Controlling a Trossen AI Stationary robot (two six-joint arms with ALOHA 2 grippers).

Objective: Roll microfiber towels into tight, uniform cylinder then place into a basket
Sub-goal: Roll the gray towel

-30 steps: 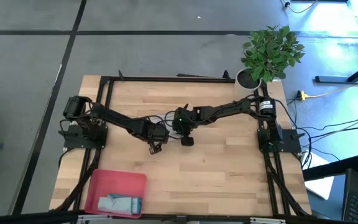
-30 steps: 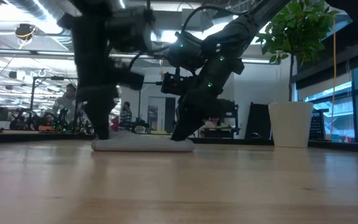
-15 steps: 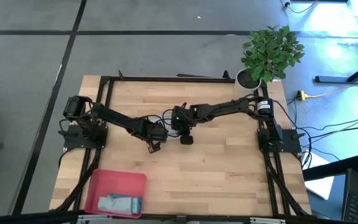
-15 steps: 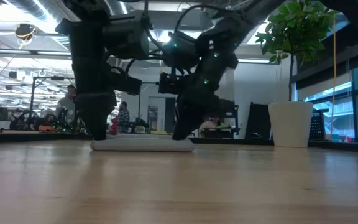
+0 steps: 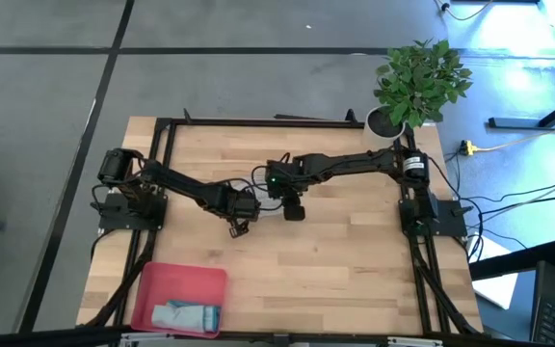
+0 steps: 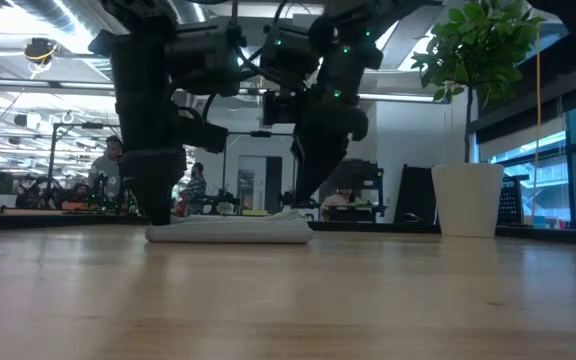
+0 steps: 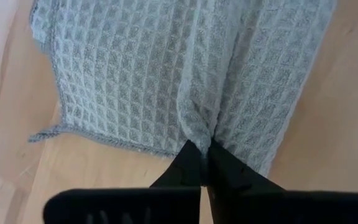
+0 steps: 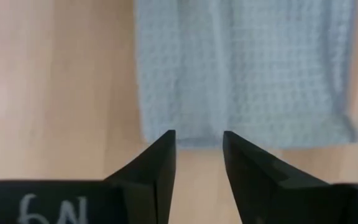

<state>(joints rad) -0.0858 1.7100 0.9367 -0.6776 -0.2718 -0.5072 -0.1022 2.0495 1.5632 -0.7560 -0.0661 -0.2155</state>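
Note:
A light grey waffle-weave microfiber towel (image 6: 230, 231) lies as a flat folded strip on the middle of the table. My left gripper (image 6: 158, 218) stands at one end of the strip, pointing steeply down and shut on the cloth (image 7: 166, 74). My right gripper (image 6: 303, 200) hangs open a little above the other end (image 8: 247, 68) and touches nothing. The basket (image 5: 152, 289), a pink-red tray, sits at the near left corner. A pale blue-teal towel (image 5: 187, 315) lies rolled up inside it. My left gripper pinches a raised fold of the grey towel (image 7: 199, 127) between its two shut fingers, at the edge of the strip's end. The fingers come from above, slanting steeply down. The rest of the towel lies flat on the table.
A white plant pot (image 5: 385, 120) with a leafy plant stands at the far right corner. A black frame (image 5: 258, 122) runs along the table's far edge and both sides. Bare wood lies between the towel and the near edge.
My right gripper has opened, let go of its end of the grey towel and risen clear of it. That end stays on the table. My left gripper has kept still, shut on its end.

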